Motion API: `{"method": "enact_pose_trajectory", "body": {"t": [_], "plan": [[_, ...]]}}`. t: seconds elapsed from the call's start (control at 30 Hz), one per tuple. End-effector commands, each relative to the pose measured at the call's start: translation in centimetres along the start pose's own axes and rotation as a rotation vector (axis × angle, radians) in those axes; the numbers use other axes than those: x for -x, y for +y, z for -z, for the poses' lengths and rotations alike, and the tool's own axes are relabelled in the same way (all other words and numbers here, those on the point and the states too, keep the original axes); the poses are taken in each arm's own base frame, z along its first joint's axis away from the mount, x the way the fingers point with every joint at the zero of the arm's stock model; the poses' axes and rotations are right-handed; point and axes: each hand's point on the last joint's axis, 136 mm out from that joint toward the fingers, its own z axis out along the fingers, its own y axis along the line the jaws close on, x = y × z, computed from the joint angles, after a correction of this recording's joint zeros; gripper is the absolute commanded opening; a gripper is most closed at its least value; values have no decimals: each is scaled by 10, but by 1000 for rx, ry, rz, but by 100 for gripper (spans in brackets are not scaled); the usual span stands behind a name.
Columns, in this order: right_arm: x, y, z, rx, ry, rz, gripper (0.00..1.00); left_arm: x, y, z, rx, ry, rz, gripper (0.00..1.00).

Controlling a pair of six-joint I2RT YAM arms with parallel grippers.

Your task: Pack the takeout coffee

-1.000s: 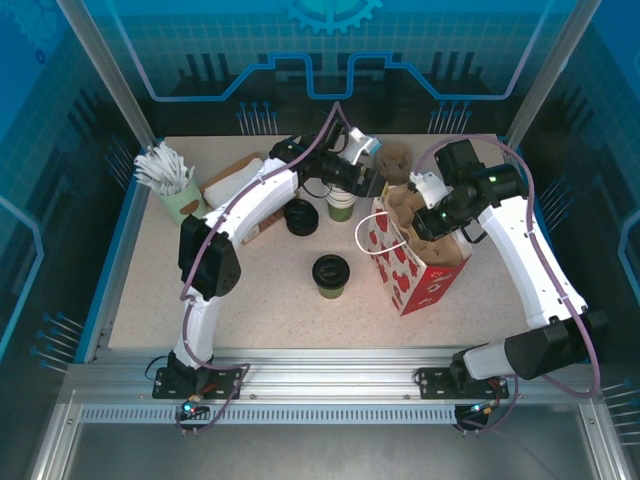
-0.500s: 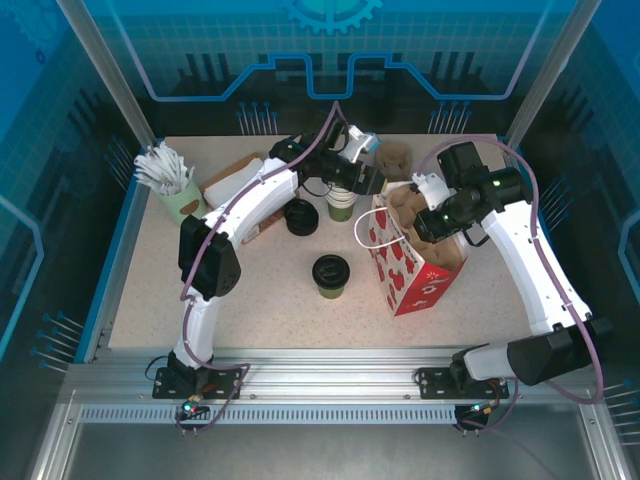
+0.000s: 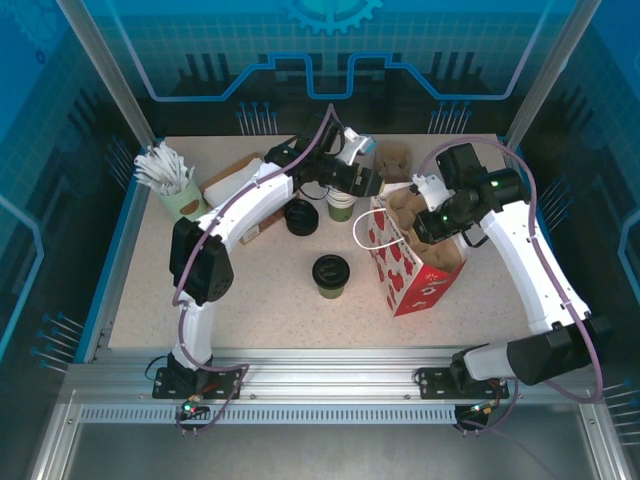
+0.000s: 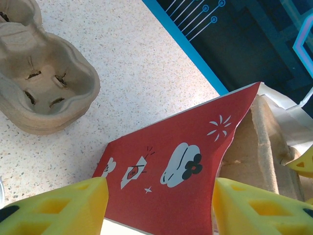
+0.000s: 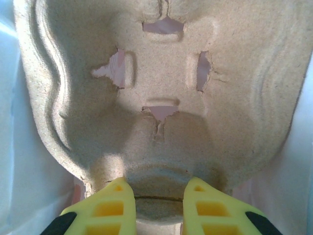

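Note:
The takeout coffee (image 3: pixel 331 272), a small green cup with a black lid, stands upright on the table left of the red paper bag (image 3: pixel 418 270). My left gripper (image 3: pixel 367 186) hovers at the bag's far left rim and is open. In the left wrist view the bag's red side (image 4: pixel 171 166) lies between its spread yellow fingers (image 4: pixel 58 208). My right gripper (image 3: pixel 426 217) reaches into the bag's mouth and is shut on a brown pulp cup carrier (image 5: pixel 161 88), its fingers (image 5: pixel 105 208) pressed on the carrier's near edge.
A stack of lidless green cups (image 3: pixel 341 205) and loose black lids (image 3: pixel 301 217) sit behind the coffee. More pulp carriers (image 3: pixel 396 157) are stacked at the back, seen as a carrier stack (image 4: pixel 44 83) in the left wrist view. A cup of white stirrers (image 3: pixel 168 180) and flat packets (image 3: pixel 232 180) stand far left.
My left gripper has edged away from the bag's rim and the left elbow has swung slightly left. The bag shifted a little with the right gripper, which stays inside it.

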Motion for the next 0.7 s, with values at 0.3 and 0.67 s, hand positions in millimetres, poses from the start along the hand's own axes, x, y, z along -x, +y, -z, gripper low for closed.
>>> {"method": "enact_pose_trajectory", "body": {"t": [0.3,0.67], "plan": [[-3,-7,-10,-38,91,-15,18,2,-5,16,5,-34,5,62],[0,0,-23,-9,120,23,18,23,-20,37,18,-122,-14,76]]}}
